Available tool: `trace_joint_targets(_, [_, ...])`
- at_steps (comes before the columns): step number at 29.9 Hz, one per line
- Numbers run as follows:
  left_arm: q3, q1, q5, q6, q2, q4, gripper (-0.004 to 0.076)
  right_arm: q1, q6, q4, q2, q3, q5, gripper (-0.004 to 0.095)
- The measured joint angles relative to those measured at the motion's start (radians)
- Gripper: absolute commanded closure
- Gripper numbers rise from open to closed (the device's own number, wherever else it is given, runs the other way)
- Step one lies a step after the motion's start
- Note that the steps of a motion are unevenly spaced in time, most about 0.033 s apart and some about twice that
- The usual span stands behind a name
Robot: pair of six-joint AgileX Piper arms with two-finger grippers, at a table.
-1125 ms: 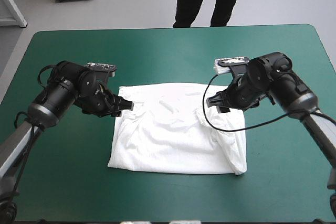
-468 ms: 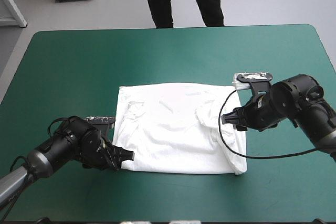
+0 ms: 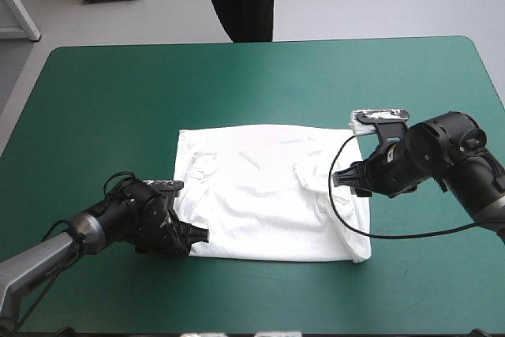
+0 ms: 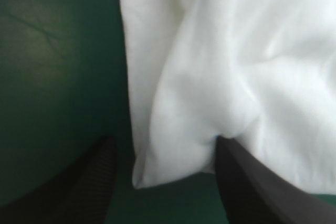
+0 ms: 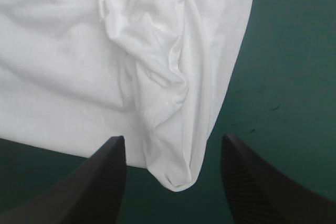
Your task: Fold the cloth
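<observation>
The white T-shirt (image 3: 264,187) lies flat as a rough rectangle in the middle of the teal-green table, with a bunched fold along its right side. My left gripper (image 3: 197,236) rests low at the shirt's near-left corner. In the left wrist view it (image 4: 165,182) is open, and that corner of the T-shirt (image 4: 168,161) sits between the fingers (image 4: 94,177). My right gripper (image 3: 343,179) is above the shirt's right edge. It (image 5: 173,177) is open too, with the rounded tip of the bunched fold (image 5: 176,174) well below its fingers (image 5: 252,182).
Bare teal-green cover (image 3: 118,92) surrounds the shirt on every side. The table's near edge (image 3: 237,327) runs a short way behind the left gripper.
Both arms came toward the table's near side from the shirt's far corners. Just before now the left gripper slid right, up to the near-left corner. The right arm stayed still.
</observation>
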Motion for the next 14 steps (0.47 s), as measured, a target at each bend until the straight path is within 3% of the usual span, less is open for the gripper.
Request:
trace_joint_targets(4, [-0.017, 0.000, 0.024, 0.000, 0.037, -0.004, 0.0360, 0.000, -0.004, 0.002, -0.001, 0.000, 0.000, 0.0415])
trace_joint_targets(9, [-0.030, -0.001, 0.021, -0.006, 0.058, -0.031, 0.0732, 0.000, -0.006, 0.002, -0.001, 0.000, 0.000, 0.0417])
trace_joint_targets(14, [-0.033, -0.007, 0.003, -0.022, 0.060, -0.065, 0.0734, 0.000, -0.007, 0.027, -0.002, 0.015, -0.001, 0.0416])
